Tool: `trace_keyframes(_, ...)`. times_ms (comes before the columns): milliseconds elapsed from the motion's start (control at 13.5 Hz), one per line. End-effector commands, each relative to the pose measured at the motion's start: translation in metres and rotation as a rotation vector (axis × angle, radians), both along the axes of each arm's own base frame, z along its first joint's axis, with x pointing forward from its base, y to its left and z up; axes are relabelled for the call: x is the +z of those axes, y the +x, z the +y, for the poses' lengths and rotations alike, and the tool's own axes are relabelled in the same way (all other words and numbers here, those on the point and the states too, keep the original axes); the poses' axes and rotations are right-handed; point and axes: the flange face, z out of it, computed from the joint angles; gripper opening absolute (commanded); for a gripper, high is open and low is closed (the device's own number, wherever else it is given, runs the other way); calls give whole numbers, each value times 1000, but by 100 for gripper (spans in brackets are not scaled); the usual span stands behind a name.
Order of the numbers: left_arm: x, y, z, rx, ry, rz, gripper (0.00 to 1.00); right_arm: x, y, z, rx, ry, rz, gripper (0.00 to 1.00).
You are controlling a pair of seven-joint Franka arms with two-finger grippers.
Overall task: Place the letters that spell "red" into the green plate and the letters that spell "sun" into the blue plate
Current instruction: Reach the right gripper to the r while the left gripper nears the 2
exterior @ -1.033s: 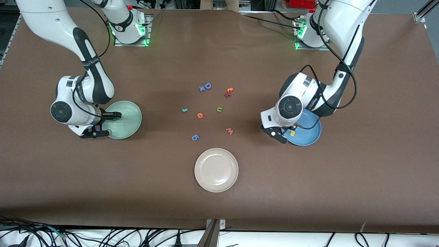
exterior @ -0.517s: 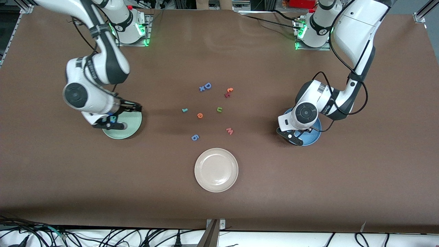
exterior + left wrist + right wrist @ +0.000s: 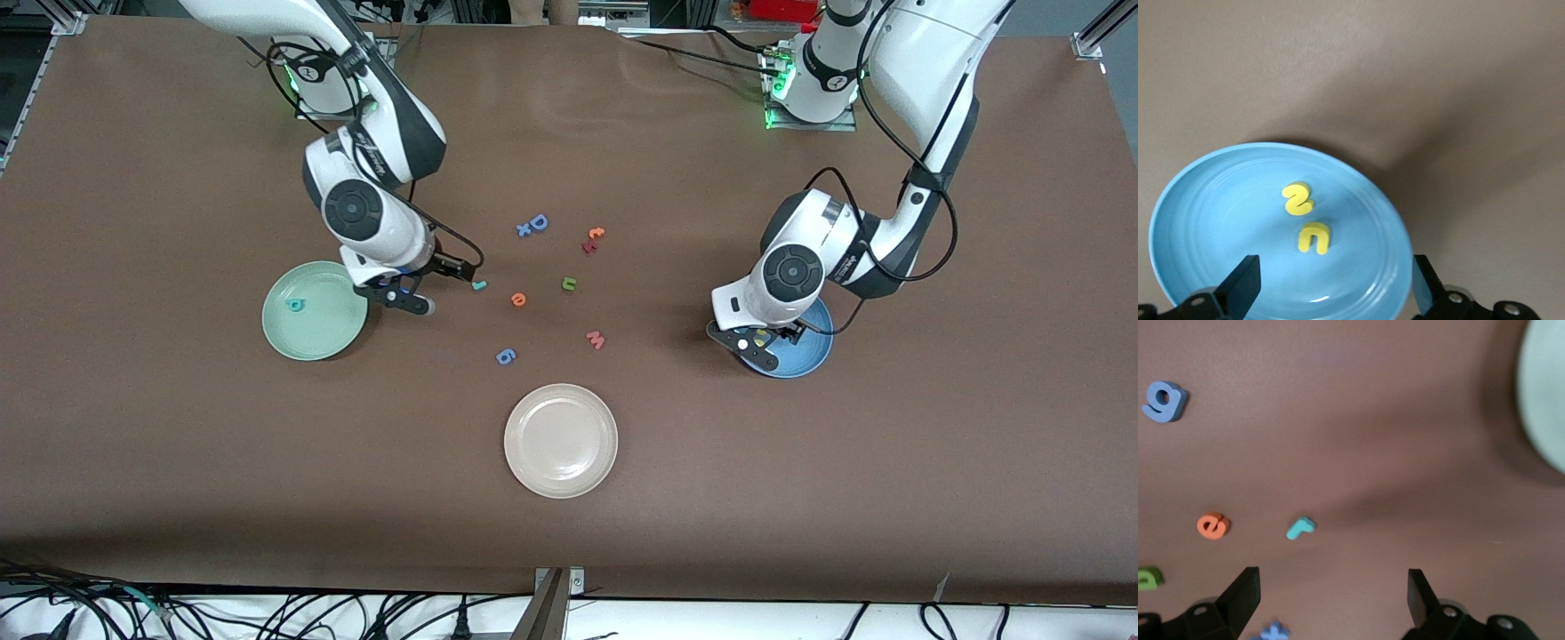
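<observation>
The left gripper, jaws apart, hangs over the blue plate holding the yellow "s" and "u". The right gripper, also spread, hovers beside the teal "r", likely its next pick; the "d" lies in the green plate.

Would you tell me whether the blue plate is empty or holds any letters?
Not empty: the blue plate holds a yellow "s" and a yellow "u", lying side by side.
</observation>
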Motion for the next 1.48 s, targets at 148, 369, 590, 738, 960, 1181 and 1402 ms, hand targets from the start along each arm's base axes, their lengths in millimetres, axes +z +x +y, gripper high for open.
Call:
trace_keyframes(148, 11, -2, -4, 24, -33, 16, 100, -42, 1, 17, -53, 39, -31, 96)
trace_keyframes(369, 7, -5, -11, 35, -38, 22, 100, -70, -8, 34, -63, 56, -55, 96)
trace_keyframes(590, 5, -6, -14, 54, -56, 32, 100, -76, -11, 33, -59, 45, -47, 94)
trace_keyframes(738, 6, -5, -15, 54, -59, 31, 100, -80, -15, 31, -56, 37, -36, 91)
trace_keyframes(960, 6, -5, -15, 54, -59, 30, 99, -82, -12, 22, -39, 16, -46, 87)
trace_keyframes(1181, 7, -7, -20, 109, -111, 58, 99, -83, -11, 19, -27, 2, -56, 79)
trace_keyframes(1402, 9, -15, -40, 139, -107, 55, 97, -84, -11, 20, -32, 0, -54, 64)
